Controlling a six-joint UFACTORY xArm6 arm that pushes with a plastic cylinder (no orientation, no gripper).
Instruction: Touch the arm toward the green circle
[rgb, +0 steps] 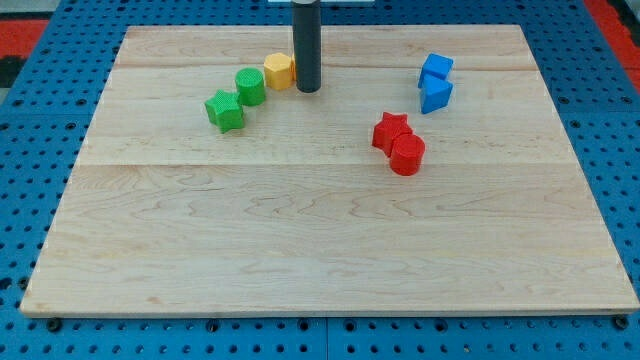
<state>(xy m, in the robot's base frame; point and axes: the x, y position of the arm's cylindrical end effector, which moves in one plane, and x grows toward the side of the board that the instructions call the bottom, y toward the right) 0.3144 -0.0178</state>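
The green circle (250, 86) stands on the wooden board (320, 240) at the view's upper left, between a green star (225, 109) to its lower left and a yellow block (279, 71) to its upper right. My tip (308, 89) is the lower end of a dark rod that comes down from the view's top. It rests just right of the yellow block, touching or nearly touching it. The tip is about a block's width to the right of the green circle and apart from it.
A red star (391, 131) and a red circle (407, 155) touch each other right of centre. Two blue blocks (436, 68) (435, 95) sit at the upper right. The board lies on a blue perforated table (30, 120).
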